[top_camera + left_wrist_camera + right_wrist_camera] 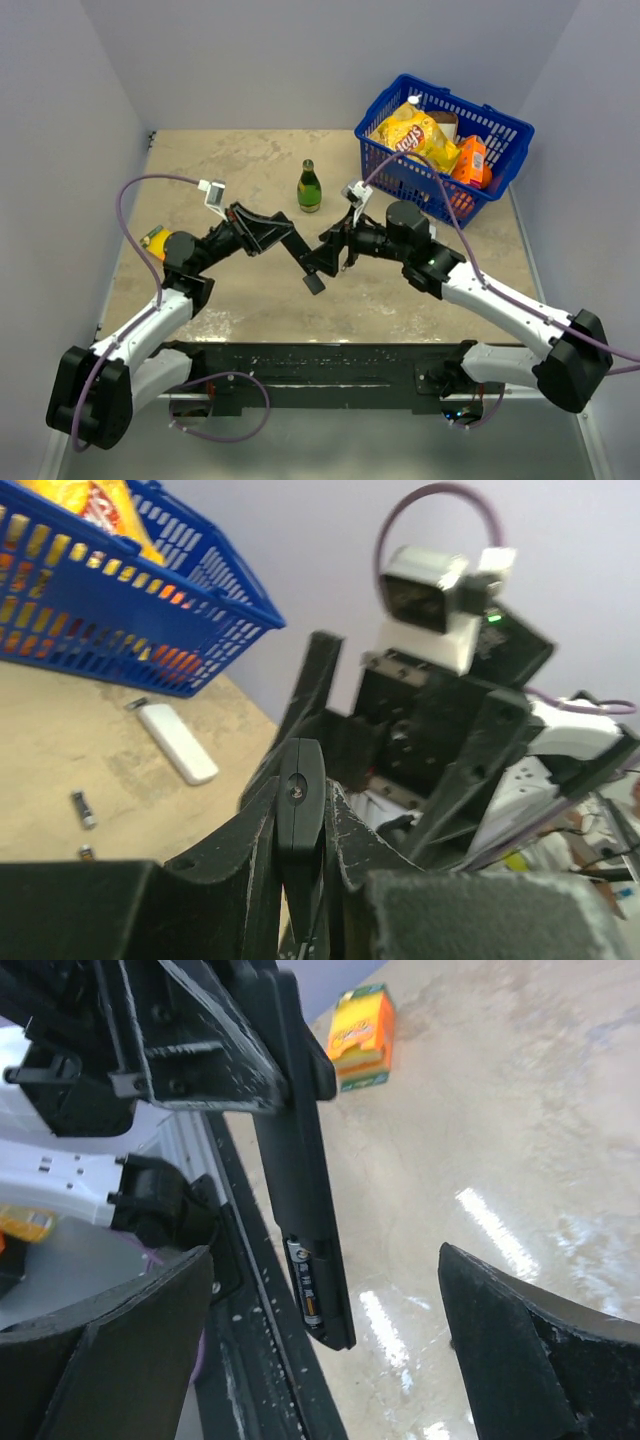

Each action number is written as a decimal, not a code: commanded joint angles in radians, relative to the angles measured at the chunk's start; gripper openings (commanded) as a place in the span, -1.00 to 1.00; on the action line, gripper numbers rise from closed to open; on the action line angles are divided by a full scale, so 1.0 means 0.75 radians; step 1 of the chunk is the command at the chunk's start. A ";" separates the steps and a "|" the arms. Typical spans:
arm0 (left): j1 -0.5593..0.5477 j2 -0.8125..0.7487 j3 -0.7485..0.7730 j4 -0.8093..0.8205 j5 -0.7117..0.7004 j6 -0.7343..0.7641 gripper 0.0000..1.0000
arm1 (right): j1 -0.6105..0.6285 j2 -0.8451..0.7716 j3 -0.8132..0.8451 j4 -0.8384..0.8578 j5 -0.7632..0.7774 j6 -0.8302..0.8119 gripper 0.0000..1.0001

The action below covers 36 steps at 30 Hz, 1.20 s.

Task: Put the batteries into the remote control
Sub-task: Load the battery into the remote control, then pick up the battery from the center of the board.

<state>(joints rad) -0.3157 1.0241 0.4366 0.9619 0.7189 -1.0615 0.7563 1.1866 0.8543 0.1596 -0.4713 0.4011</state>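
Battery (307,1290) in remote control (298,1195), label unreadable

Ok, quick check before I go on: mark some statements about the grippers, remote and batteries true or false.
1. The left gripper is clamped on the remote control. True.
2. The right gripper holds a battery. False: its jaws stand open, holding nothing.
3. The remote control's compartment is empty. False: a loaded battery sits in it.
4. A loose battery lies on the table near the white device. True.
5. The green bottle lies on its side. False: it stands upright.
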 commanded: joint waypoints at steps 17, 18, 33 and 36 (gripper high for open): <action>0.002 -0.183 0.471 -1.424 -0.482 0.818 -1.00 | -0.002 0.084 0.137 -0.640 1.023 0.242 0.53; 0.002 -0.189 0.469 -1.426 -0.474 0.824 -1.00 | 0.000 0.111 0.141 -0.679 1.047 0.265 0.50; -0.056 -0.269 0.416 -1.446 -0.500 0.926 -1.00 | 0.072 0.498 0.180 -0.604 1.132 0.514 0.01; -0.070 -0.277 0.412 -1.452 -0.511 0.933 -1.00 | 0.072 0.551 0.201 -0.610 1.138 0.525 -0.12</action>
<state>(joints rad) -0.3534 0.8383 0.7383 -0.1242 0.3569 -0.3985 0.8070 1.5761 0.9436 -0.3260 0.3313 0.7387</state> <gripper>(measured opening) 0.209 0.472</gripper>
